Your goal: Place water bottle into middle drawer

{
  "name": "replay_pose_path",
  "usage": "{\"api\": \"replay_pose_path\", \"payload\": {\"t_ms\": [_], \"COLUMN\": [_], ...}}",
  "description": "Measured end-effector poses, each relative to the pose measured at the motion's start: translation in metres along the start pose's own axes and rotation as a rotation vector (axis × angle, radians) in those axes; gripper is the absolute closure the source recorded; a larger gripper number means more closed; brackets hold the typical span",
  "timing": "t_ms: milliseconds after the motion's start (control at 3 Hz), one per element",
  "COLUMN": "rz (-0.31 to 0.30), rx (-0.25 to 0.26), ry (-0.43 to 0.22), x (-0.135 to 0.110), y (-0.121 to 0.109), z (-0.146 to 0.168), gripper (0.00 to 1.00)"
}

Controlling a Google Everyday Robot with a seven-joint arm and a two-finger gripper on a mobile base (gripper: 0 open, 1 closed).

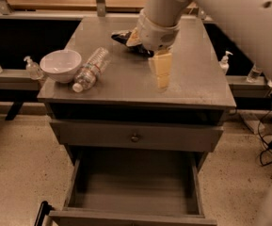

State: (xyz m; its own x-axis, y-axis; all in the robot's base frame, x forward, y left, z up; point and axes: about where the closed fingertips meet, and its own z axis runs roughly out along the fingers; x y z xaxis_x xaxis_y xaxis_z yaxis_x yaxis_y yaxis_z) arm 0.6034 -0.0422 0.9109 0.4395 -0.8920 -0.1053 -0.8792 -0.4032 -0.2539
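Over the cabinet top (196, 79), the tool (160, 76) half hides a bag (121, 36).

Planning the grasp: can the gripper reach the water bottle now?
Probably yes. The gripper hangs above the cabinet top, with nothing between it and the water bottle; the bowl sits on the bottle's other side.
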Motion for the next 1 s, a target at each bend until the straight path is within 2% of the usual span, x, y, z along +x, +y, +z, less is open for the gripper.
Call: {"api": "replay_pose_path", "payload": {"t_ms": [333,667,1000], "rz": [-0.183,-0.3,-0.3], "rx": [0.011,0.055,0.055], "ry": [-0.033,-0.003,-0.003], "x": [-0.036,-0.08,-0.08], "y": [-0.055,-0.102,-0.102], "z": [0.032,0.051,0.052], "gripper": [0.0,0.0,0.0]}}
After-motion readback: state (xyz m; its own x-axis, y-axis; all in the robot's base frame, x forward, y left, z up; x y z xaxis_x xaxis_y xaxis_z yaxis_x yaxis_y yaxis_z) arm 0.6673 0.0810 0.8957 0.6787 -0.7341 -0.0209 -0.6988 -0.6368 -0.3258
